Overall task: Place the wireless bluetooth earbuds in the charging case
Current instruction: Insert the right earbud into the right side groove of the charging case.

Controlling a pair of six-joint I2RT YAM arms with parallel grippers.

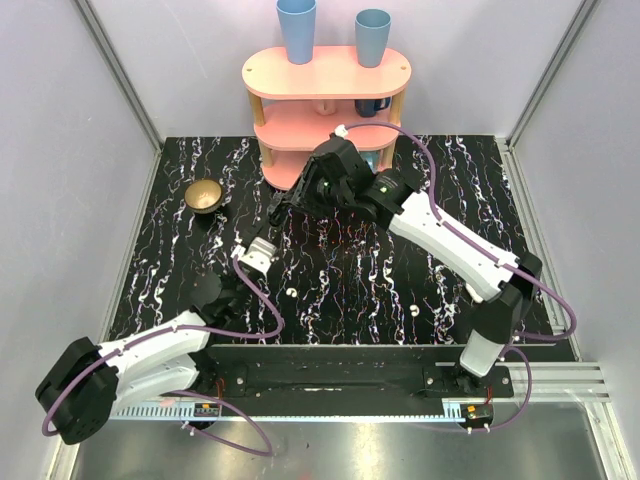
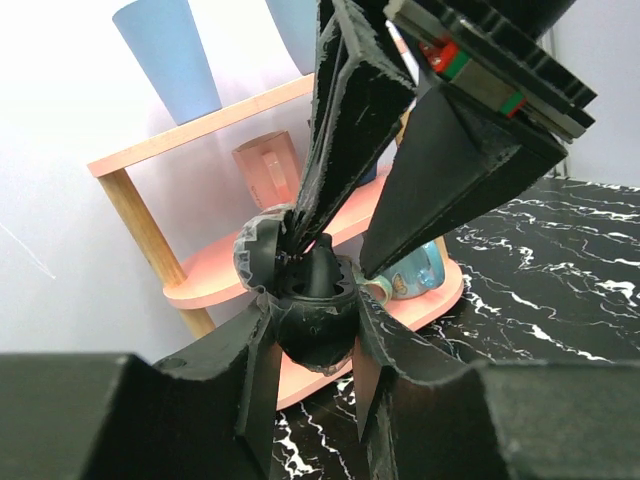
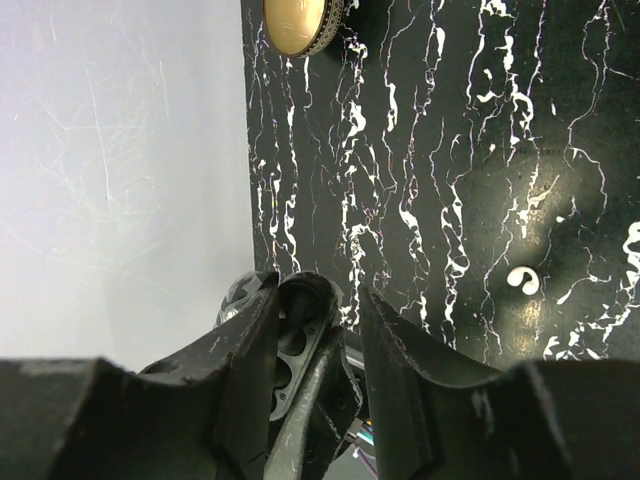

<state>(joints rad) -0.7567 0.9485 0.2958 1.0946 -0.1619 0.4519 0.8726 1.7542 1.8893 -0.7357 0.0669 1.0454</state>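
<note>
The charging case looks black here, small and rounded. It hangs above the table with its lid swung open, and two empty sockets show inside. My left gripper is shut on the case body from both sides and appears in the top view. My right gripper, also in the top view, is open. One finger reaches between lid and body, the other stays outside. Two tiny white earbuds lie on the marble tabletop; one shows in the right wrist view.
A pink three-tier shelf stands at the back with two blue cups on top and mugs on its lower tiers. A gold bowl sits at the back left of the table. Grey walls enclose the left, back and right.
</note>
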